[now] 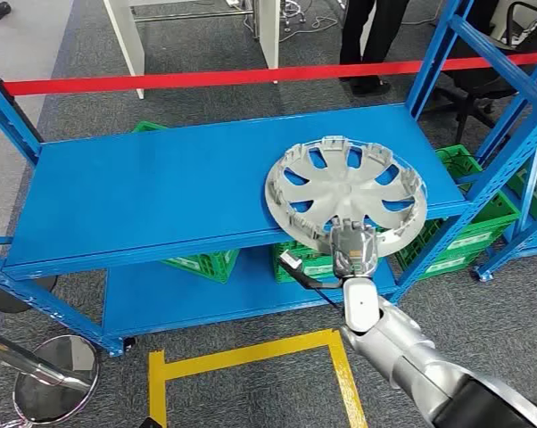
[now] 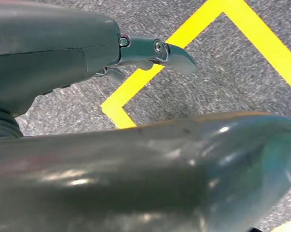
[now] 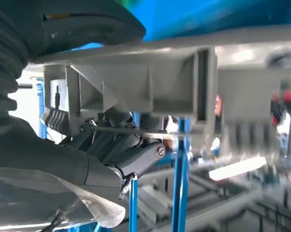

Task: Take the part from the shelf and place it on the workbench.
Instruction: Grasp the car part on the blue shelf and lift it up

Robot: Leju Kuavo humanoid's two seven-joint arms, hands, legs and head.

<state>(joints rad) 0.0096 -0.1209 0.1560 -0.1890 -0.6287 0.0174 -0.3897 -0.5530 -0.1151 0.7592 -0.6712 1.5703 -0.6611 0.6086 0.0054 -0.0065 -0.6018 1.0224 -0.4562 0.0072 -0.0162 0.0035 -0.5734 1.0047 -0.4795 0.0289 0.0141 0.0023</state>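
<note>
Right now your right hand (image 1: pixel 351 250) is holding the near rim of the silver wheel cover (image 1: pixel 345 189) on the blue shelf (image 1: pixel 152 187); your left hand (image 2: pixel 100 53) is hanging with nothing in it, fingers apart.

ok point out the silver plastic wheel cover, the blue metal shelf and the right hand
silver plastic wheel cover (image 1: pixel 346 189): head view, on its hub
blue metal shelf (image 1: pixel 152 187): head view, bare top board
right hand (image 1: pixel 351 250): head view, back of hand

The wheel cover (image 1: pixel 346 189) lies on the shelf (image 1: pixel 152 187) at its right end, overhanging the near edge. The right hand (image 1: pixel 351 251) grips its near rim. Crates (image 1: pixel 205 265) sit beneath the shelf.
</note>
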